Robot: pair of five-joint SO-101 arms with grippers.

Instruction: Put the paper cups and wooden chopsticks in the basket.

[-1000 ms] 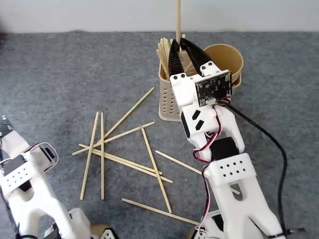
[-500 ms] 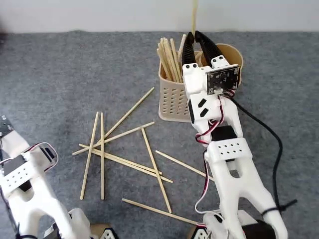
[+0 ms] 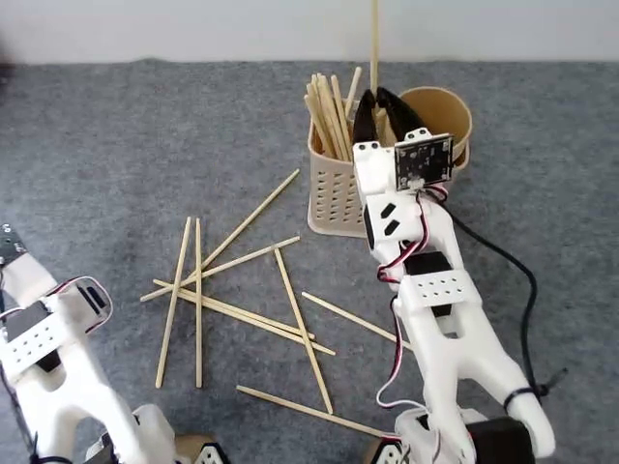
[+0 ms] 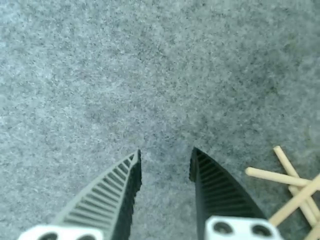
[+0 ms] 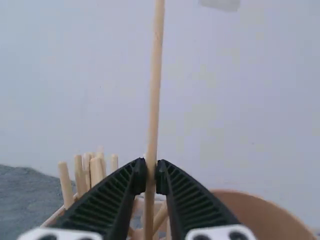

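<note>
A: How was the left claw (image 4: 166, 151) seen?
B: Spread, held over the grey carpeted worktop (image 4: 150, 65). Pale wooden chopsticks (image 3: 242, 290) were seen scattered at mid-worktop.
A: And the right claw (image 5: 150, 164)?
B: Pinched onto one upright wooden chopstick (image 5: 156, 85), held above the beige slotted plastic basket (image 3: 334, 198). More sticks (image 3: 329, 106) were stood inside, and a brown paper cup (image 3: 440, 111) was seen just beside.
</note>
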